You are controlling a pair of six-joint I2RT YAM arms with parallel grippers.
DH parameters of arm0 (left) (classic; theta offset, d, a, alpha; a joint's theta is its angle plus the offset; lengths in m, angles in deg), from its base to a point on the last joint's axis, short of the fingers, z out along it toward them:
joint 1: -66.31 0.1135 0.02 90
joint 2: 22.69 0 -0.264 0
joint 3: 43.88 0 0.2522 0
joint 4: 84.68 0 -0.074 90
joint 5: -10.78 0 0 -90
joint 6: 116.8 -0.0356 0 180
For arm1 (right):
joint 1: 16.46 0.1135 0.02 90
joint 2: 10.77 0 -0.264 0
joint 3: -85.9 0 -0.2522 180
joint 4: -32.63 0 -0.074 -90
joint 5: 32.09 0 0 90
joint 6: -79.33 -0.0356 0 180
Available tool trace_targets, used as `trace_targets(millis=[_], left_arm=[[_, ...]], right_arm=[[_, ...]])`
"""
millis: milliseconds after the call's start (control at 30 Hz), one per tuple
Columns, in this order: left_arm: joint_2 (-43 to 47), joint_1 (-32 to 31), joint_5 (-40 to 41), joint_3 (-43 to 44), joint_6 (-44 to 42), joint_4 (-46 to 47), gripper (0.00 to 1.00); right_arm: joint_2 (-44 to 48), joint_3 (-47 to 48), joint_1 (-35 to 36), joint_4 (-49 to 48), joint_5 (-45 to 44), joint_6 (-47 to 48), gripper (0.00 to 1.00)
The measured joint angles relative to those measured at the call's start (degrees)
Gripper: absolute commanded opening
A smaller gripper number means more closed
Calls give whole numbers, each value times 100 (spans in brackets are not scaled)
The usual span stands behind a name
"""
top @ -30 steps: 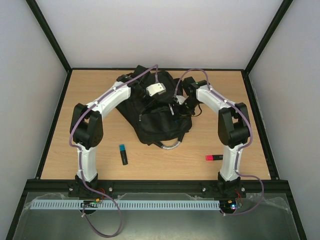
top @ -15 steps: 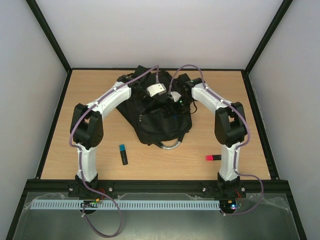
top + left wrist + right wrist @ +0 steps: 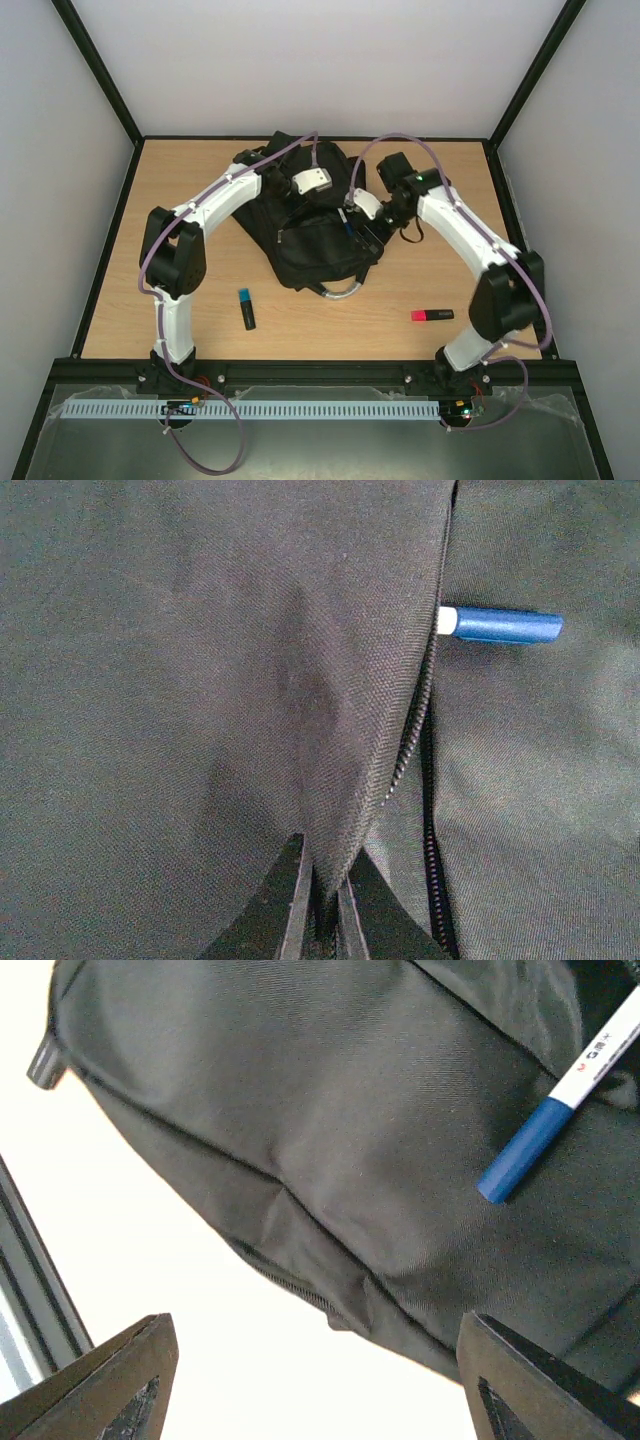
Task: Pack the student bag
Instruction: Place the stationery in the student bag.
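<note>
A pale wooden table [image 3: 180,190] between plain white walls carried the student bag [image 3: 312,240], which lay black and slumped under both grippers. The left gripper [image 3: 320,912] had its jaws pinched together on a raised fold of the bag's fabric, just left of the zipper [image 3: 412,755]. A blue-capped pen [image 3: 498,625] lay ahead of those jaws and to their right, its white end tucked under the flap. The right gripper [image 3: 310,1360] stood wide apart and held nothing, poised over the bag's edge, with the same pen [image 3: 560,1110] ahead and to the right, untouched. Well apart from either jaws, a teal-capped marker [image 3: 246,309] and a red highlighter [image 3: 431,315] lay on the table.
</note>
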Motion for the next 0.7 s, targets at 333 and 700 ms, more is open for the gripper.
trace_targets(millis=[333,700], left_arm=[[247,146,-286,-291,-518,-188,2],[439,155,-350,-573,-557,-195,2]], right_arm=[[1941,-2146,2,-2396,-297,2039,100],[369,-1475,0,-2999,-387,3049,99]])
